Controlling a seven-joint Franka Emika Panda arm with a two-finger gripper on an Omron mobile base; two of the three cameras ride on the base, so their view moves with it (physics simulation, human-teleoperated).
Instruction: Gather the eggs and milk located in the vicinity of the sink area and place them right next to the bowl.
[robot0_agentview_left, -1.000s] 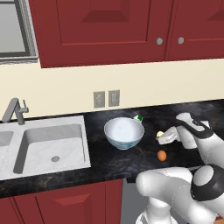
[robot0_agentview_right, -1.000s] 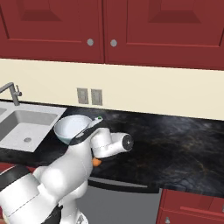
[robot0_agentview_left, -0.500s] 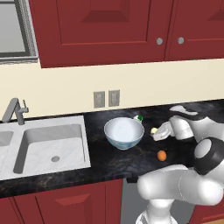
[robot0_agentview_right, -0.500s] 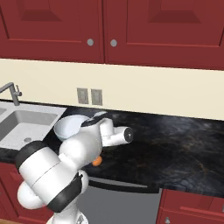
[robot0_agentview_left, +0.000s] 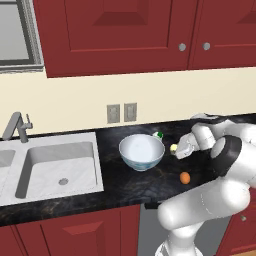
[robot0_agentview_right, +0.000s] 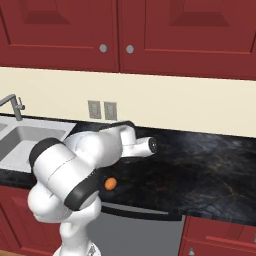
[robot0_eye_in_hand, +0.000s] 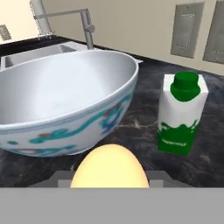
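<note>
Since a second ago the arm has swung leftward, carrying the end effector (robot0_agentview_left: 179, 150) from open counter toward the large white bowl with blue-green patterning (robot0_agentview_left: 142, 151). Its fingers are pinched on the small pale yellow egg (robot0_eye_in_hand: 109, 167), held low and just beside the bowl's right wall, presumably so it can be set down next to it as the task asks. Beyond the egg, the tiny white milk carton with a green cap (robot0_eye_in_hand: 181, 114) already stands upright near the bowl. One small orange egg (robot0_agentview_left: 185, 177) lies on the dark stone table (robot0_agentview_left: 125, 185), to the bowl's right, well apart from the pale sink basin (robot0_agentview_left: 60, 165).
</note>
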